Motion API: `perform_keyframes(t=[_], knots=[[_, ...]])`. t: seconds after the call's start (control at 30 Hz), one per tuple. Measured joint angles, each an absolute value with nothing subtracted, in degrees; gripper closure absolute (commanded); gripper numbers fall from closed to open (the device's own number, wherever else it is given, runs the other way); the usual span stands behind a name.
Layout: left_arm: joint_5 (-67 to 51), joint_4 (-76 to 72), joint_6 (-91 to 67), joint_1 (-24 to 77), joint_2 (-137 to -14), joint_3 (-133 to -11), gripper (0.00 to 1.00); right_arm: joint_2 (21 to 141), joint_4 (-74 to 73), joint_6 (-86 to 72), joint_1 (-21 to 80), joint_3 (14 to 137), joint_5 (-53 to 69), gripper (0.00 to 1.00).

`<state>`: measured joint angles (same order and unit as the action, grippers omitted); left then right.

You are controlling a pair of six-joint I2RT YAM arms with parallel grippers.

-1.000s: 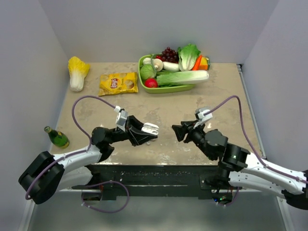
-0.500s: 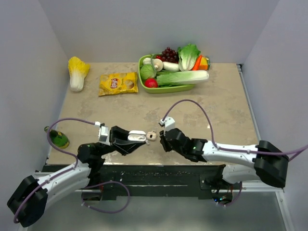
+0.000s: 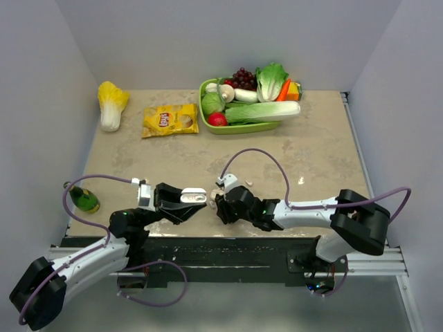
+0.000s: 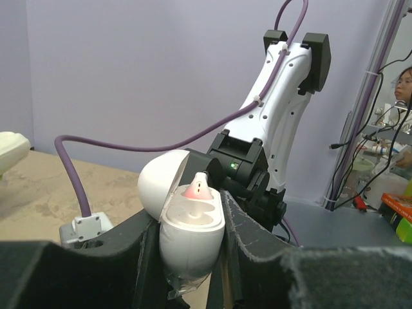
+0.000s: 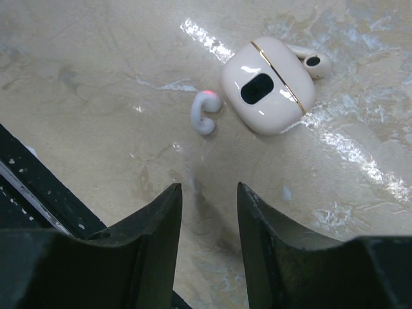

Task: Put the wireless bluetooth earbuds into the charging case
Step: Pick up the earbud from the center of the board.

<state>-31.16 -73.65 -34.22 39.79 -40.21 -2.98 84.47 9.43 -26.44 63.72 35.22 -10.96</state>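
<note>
At the near table edge, the left gripper [image 3: 190,200] clamps the open case [image 4: 192,241], with one bud [image 4: 195,188] seated. The right gripper [image 5: 209,193] has its fingers apart and empty above the table, near a loose bud [image 5: 206,111]. Probable step: fetching the loose bud. Next: descend, centre, close gently.

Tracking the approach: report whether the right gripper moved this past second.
Yes. The right gripper has shifted left and toward the near table edge: formerly below the green tray's middle, now under its left end, beside the charging case.
</note>
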Motion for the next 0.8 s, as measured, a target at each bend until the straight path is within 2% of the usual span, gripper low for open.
perform_keyframes(t=[0.8], knots=[[-31.0, -73.6, -33.8, 39.8, -39.5, -3.0, 1.0, 95.0, 9.0, -25.3, 63.7, 46.6, -12.9, 0.63]])
